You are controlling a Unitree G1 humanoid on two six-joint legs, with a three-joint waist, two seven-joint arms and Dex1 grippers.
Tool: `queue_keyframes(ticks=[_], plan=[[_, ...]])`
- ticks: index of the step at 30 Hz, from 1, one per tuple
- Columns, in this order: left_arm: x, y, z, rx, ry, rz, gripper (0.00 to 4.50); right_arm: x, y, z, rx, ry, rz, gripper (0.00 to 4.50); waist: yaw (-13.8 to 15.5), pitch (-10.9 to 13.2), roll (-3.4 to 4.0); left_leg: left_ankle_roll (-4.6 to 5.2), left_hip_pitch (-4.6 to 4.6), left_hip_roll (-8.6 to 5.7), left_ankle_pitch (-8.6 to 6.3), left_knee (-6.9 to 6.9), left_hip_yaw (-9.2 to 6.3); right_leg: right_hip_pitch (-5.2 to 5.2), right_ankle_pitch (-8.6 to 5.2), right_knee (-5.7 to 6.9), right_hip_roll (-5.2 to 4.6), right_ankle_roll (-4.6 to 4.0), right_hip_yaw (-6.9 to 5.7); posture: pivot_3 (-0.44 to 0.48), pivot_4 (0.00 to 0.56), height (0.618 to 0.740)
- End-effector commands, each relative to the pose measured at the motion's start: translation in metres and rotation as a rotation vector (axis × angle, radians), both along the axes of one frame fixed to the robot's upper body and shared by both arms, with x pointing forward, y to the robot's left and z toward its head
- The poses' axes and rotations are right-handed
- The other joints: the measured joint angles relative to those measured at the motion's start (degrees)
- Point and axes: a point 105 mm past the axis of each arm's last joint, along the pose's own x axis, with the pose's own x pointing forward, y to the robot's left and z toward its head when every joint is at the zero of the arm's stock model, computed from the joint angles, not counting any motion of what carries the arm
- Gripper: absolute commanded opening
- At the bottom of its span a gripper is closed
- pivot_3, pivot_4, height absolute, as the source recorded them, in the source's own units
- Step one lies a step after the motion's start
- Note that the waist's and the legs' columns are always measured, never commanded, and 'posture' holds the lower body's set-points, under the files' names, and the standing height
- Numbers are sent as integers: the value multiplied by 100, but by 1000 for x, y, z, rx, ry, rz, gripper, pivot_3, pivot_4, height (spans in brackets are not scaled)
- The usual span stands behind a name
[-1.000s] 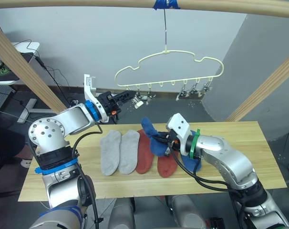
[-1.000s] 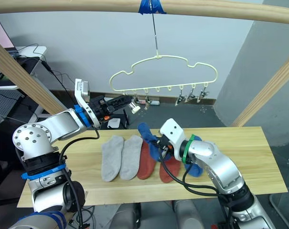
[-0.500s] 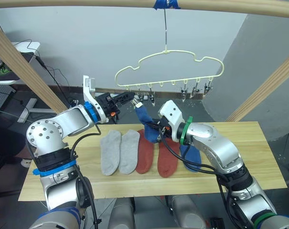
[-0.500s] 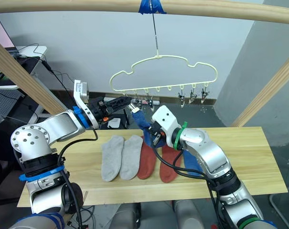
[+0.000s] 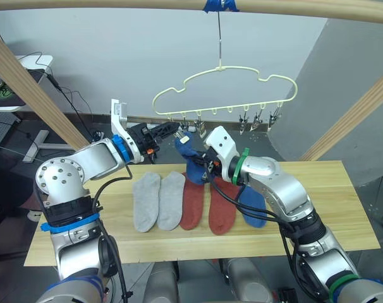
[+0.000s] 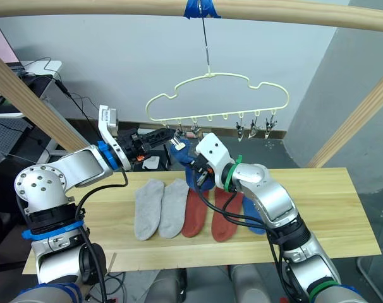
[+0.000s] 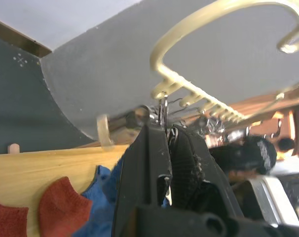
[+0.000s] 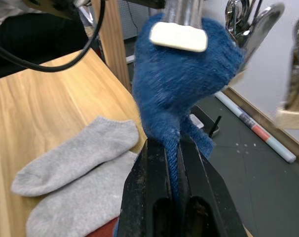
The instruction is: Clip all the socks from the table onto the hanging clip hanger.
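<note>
The pale yellow clip hanger [image 5: 224, 87] hangs from the top pole. My left gripper [image 5: 174, 130] is shut on its leftmost metal clip [image 7: 162, 109]. My right gripper [image 5: 202, 166] is shut on a blue sock [image 5: 186, 151] and holds it up, with the sock's top edge at that clip's white pad [image 8: 178, 35]. On the table [image 5: 343, 189] lie two grey socks [image 5: 157, 201], two rust red socks [image 5: 207, 207] and another blue sock [image 5: 255, 206], side by side.
A round wooden pole [image 5: 115, 5] runs across the top. Slanted poles stand at the left [image 5: 27, 88] and right [image 5: 356, 113]. Several other clips [image 5: 258, 121] hang free along the hanger's bar. Bare planks lie to the right of the socks.
My right gripper has lifted the blue sock off the table and carried it up and left to the clip that my left gripper holds. The left gripper has stayed in place.
</note>
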Motion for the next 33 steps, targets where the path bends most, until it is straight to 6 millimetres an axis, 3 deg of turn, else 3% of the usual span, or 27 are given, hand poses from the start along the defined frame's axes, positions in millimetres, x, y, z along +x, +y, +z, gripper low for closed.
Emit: queue_keyframes(ticks=[1,9,13,15,18,24,29,33], plan=[[-8,-3,18,-12,-107,-34,788,0,4,16,28,-64,15,0,0,0,0,0,0,0,0,-1,0,0,0,0,0,0,0,-77,217,740],[-11,-2,20,-26,-113,-49,3156,3,3,15,34,-65,5,0,1,0,0,0,-1,0,0,1,0,0,0,0,0,0,0,-72,212,740],[-16,12,13,54,-106,-15,4409,3,6,14,50,-56,7,0,-4,0,0,0,-2,1,0,0,0,-1,0,0,0,0,0,-67,207,740],[-22,27,-4,181,-85,27,4462,2,9,11,67,-34,10,0,-51,0,0,0,-2,3,0,-5,4,-7,0,0,1,0,4,-63,205,740],[-34,41,-17,264,-77,46,4500,0,11,5,93,14,18,729,-55,-1,-1,0,1,5,0,-19,8,-16,-1,7,2,-5,7,-51,203,740],[-43,41,-23,310,-117,47,4500,-2,8,-7,95,60,17,2768,105,-3,-4,-17,-54,4,10,0,-4,-64,1,12,0,-11,-6,-27,201,740],[-44,24,-26,361,-198,31,4500,-6,-17,-24,49,82,-16,4463,201,-7,-11,-19,-65,2,11,3,-4,-71,2,9,-3,-12,-8,-32,200,740],[-47,18,-36,429,-242,27,4500,-13,-45,-31,26,96,-47,4489,193,-7,-11,-19,-73,3,11,1,0,-84,2,11,-3,-13,-6,-39,203,740]])
